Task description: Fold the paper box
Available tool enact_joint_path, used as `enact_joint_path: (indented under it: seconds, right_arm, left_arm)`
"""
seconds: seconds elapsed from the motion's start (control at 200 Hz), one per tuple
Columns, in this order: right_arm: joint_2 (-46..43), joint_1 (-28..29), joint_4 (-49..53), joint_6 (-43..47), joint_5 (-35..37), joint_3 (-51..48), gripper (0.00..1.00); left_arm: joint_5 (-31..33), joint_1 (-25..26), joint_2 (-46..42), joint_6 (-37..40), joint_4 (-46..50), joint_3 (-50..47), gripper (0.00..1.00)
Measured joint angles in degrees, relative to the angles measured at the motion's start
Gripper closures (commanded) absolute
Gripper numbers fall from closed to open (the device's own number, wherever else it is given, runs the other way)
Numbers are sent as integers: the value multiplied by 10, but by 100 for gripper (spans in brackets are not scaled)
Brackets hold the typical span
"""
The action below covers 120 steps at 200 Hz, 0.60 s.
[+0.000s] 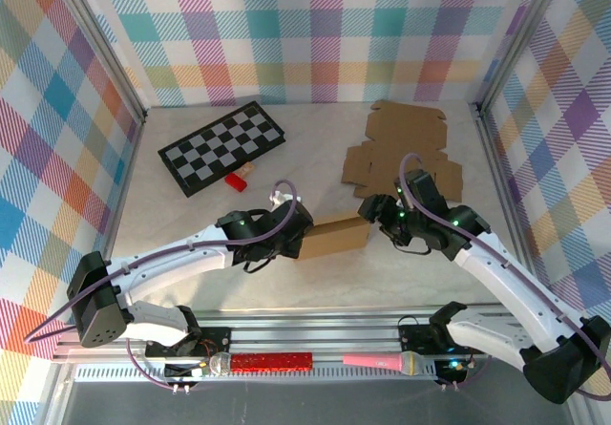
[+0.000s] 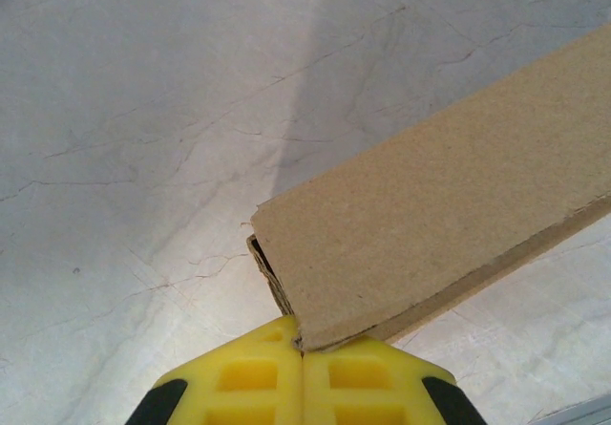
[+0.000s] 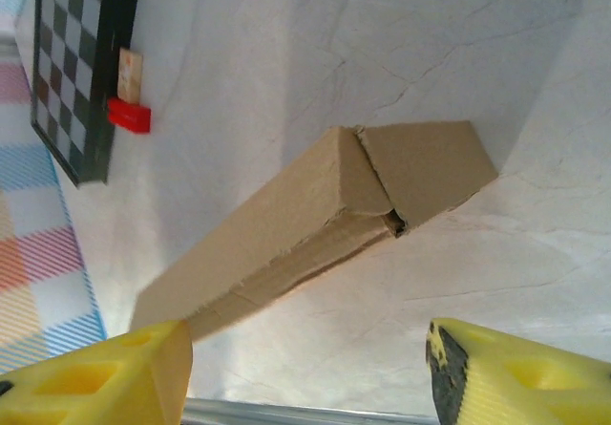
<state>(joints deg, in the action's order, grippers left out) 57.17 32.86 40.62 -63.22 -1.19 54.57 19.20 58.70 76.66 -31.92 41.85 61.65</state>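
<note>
1. Count, cardboard: one folded brown cardboard box lies on the white marbled table, just below centre in the top view. Flat brown cardboard sheet lies well apart at the box's 1 o'clock; whether it is one piece or two overlapping cannot be resolved.
2. Count, other items: one black-and-white checkered board at the box's 10 o'clock. One red rectangular block and one tan wooden block lie at its near edge.
3. Left arm: extended low from 8 o'clock. The left gripper meets the box's 9 o'clock end. In the wrist view its yellow fingers are pressed together on the box's corner.
4. Right arm: reaches in from 4 o'clock, elbow bent. The right gripper sits at the box's 3 o'clock end. Its yellow fingers are spread wide, holding nothing, with the box beyond them.
</note>
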Motion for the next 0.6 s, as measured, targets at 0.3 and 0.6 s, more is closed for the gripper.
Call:
enact_joint_path:
  seconds: [0.3,0.6]
  right_arm:
    - [4,-49,-95,-174,-31,-73,38]
    - [31,-54,-138,-242,-61,-103,57]
  left_arm:
    - [11,5,5,-2,2,3,100]
    - [10,5,9,-3,10,9,100]
